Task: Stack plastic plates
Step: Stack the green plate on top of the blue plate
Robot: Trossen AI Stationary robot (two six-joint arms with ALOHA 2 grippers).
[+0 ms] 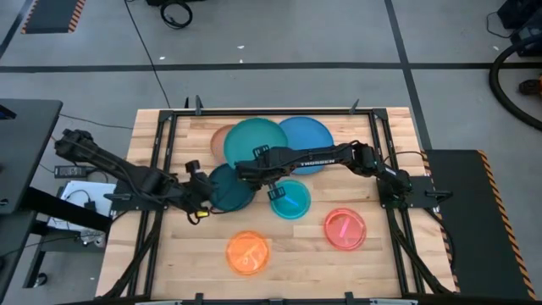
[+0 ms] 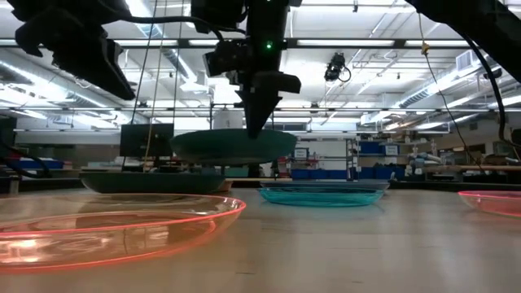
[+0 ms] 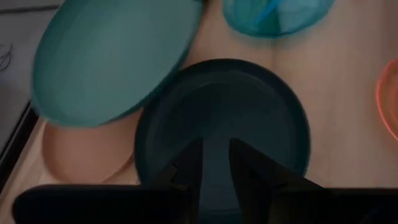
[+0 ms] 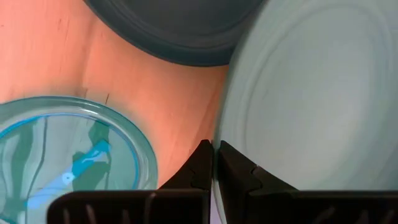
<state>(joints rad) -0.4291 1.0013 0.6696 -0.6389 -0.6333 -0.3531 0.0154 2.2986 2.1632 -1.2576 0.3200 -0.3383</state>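
Teal-green plate (image 1: 254, 140): large, raised off the table (image 1: 381, 263), rim pinched between the closed fingers of the right end effector (image 1: 243, 172); overlaps blue plate (image 1: 306, 140) and peach-tan plate (image 1: 220, 137).
Dark teal plate (image 1: 230, 188): flat on table; left end effector (image 1: 206, 188) hovering above it, fingers parted.
Cyan plate (image 1: 290, 200), pink-red plate (image 1: 345, 228), orange plate (image 1: 247, 252): separate, nearer front.

Two dark arms (image 1: 313, 158), white lettering
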